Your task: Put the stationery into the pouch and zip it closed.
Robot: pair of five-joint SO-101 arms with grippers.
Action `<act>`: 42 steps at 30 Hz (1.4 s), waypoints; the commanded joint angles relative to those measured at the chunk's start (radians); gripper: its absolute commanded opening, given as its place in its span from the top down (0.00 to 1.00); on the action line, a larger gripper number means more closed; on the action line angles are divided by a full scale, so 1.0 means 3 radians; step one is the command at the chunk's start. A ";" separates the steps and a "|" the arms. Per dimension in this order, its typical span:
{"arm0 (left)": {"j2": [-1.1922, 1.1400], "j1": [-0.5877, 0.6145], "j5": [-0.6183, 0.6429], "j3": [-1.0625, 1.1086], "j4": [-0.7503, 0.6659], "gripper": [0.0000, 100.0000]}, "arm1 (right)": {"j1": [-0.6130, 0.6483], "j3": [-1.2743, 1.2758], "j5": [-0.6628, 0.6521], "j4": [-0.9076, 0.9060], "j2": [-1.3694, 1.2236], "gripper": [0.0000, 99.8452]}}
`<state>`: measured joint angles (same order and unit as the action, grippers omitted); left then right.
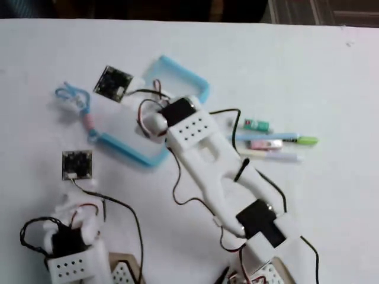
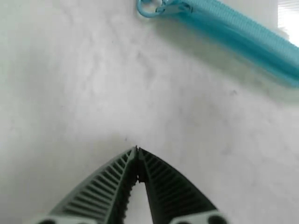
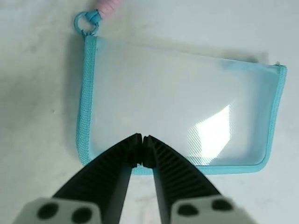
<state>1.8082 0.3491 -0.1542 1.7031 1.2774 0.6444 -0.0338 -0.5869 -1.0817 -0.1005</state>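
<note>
White table (image 1: 331,71): high view catches pens (image 1: 272,142); left tool (image 2: 137,161), right tool (image 3: 141,147) over pouch (image 3: 187,84), both pressed together.

Most likely a robotics lab or maker's workshop. Told by the white-covered bench (image 1: 331,71), the white plastic right arm (image 1: 207,154) and left arm (image 1: 74,254) with bare wires (image 1: 140,236) (red and black, untidy), and an exposed camera board (image 1: 77,164) at each wrist.
</note>
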 commanded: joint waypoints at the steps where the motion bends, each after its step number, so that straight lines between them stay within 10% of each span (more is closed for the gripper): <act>1: 0.0023 0.0028 0.0005 -0.0031 0.0015 0.97 | 0.0008 -0.0153 0.0020 -0.0059 0.0028 0.98; 31: 0.0023 0.0028 0.0005 -0.0031 0.0015 0.97 | -0.0136 -0.0128 0.0026 -0.2268 0.0979 0.98; 42: 0.0023 0.0028 0.0005 -0.0031 0.0015 0.97 | -0.0136 0.1105 0.0005 -0.1828 0.1951 0.98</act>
<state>1.8082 0.3491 -0.1542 1.7031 1.2774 0.6137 0.2117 -0.5869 -1.6832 0.3920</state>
